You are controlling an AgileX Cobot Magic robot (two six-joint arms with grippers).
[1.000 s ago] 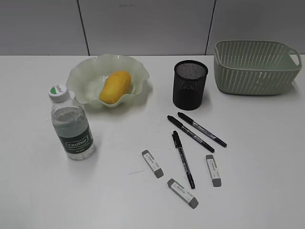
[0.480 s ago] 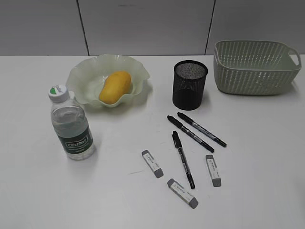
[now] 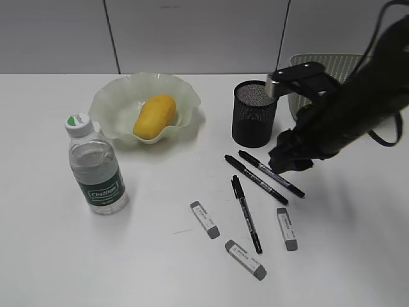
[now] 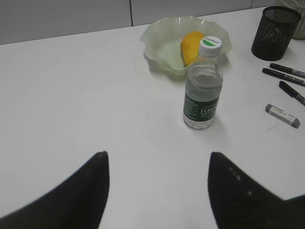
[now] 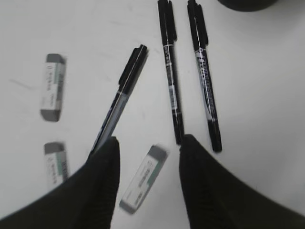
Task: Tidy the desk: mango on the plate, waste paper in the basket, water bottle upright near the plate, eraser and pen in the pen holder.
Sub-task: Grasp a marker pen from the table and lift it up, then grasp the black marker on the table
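right fingers (image 5: 147, 186) spread apart, holding nothing, above three pens (image 5: 169, 71) and erasers (image 5: 143, 179) | left fingers (image 4: 157, 191) spread, holding nothing | mango (image 3: 154, 116) on plate (image 3: 108, 102) | water bottle (image 3: 94, 165) upright near plate | pen holder (image 3: 254, 114) on worktop (image 3: 51, 256)

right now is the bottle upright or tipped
Upright: the bottle stands on its base on the desk, white cap on top, beside the plate.
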